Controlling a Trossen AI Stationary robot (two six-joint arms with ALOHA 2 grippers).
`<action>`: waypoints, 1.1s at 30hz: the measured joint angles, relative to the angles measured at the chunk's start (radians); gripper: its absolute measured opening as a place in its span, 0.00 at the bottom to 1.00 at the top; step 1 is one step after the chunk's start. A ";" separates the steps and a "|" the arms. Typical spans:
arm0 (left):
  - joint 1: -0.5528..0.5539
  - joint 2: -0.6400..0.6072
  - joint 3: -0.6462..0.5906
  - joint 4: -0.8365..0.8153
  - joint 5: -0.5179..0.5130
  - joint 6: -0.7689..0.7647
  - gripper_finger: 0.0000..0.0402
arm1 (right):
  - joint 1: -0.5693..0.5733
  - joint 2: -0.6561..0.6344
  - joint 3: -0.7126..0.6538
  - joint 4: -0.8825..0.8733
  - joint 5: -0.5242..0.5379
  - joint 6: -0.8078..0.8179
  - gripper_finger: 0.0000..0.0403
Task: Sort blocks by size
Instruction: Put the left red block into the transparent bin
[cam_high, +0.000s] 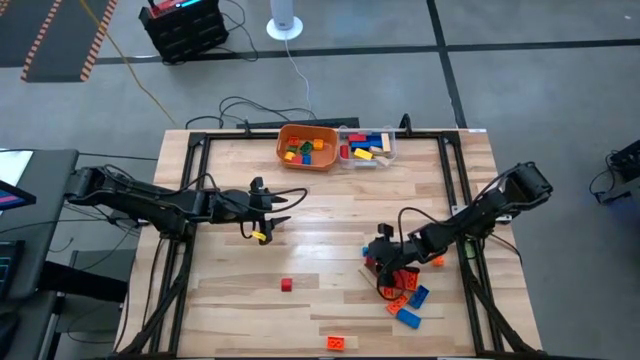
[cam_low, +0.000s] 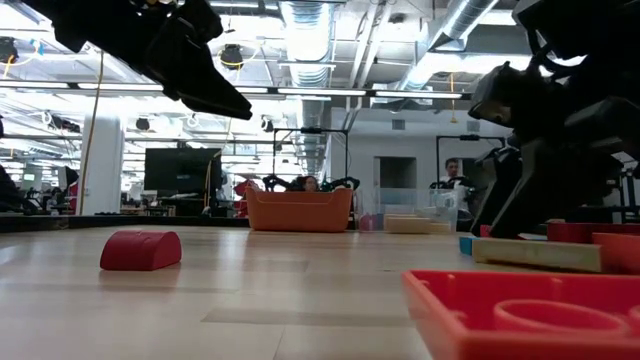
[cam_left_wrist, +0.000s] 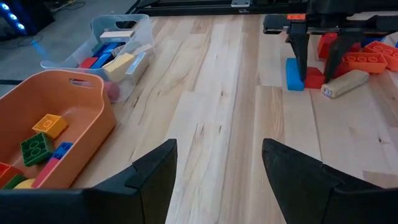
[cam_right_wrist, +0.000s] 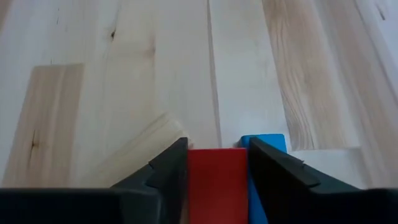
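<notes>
From above, my right pincer (cam_high: 381, 253) sits at about four o'clock on the desk (cam_high: 330, 210), down in a cluster of red, orange and blue blocks (cam_high: 403, 300). My left pincer (cam_high: 285, 208) hangs near nine o'clock, toward the centre. A lone red block (cam_high: 287, 285) lies near six o'clock, an orange block (cam_high: 337, 343) at the near edge. At twelve o'clock stand the orange bowl (cam_high: 306, 147) and, beside it, the clear container (cam_high: 367, 147), both holding blocks.

At desk level, a rounded red block (cam_low: 141, 250) lies alone, and the orange bowl (cam_low: 299, 211) stands far behind.

Through my left wrist, my left pincer (cam_left_wrist: 217, 177) stands apart over bare wood, gripping nothing. The orange bowl (cam_left_wrist: 74, 118) holds green, yellow and blue blocks.

Through my right wrist, my right pincer (cam_right_wrist: 217, 163) has its fingers (cam_right_wrist: 166, 168) pressed against both sides of a red block (cam_right_wrist: 217, 177); a blue block (cam_right_wrist: 264, 143) touches it.
</notes>
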 joint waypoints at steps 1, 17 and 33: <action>0.000 0.000 0.000 -0.002 0.000 0.000 0.57 | -0.002 -0.002 0.000 -0.001 0.001 -0.016 0.45; 0.000 0.008 0.000 -0.006 -0.010 0.007 0.57 | -0.134 -0.186 0.058 -0.094 0.091 -0.237 0.41; 0.000 0.138 0.000 0.110 -0.016 0.019 0.57 | -0.789 -0.137 0.107 0.326 0.114 -0.546 0.42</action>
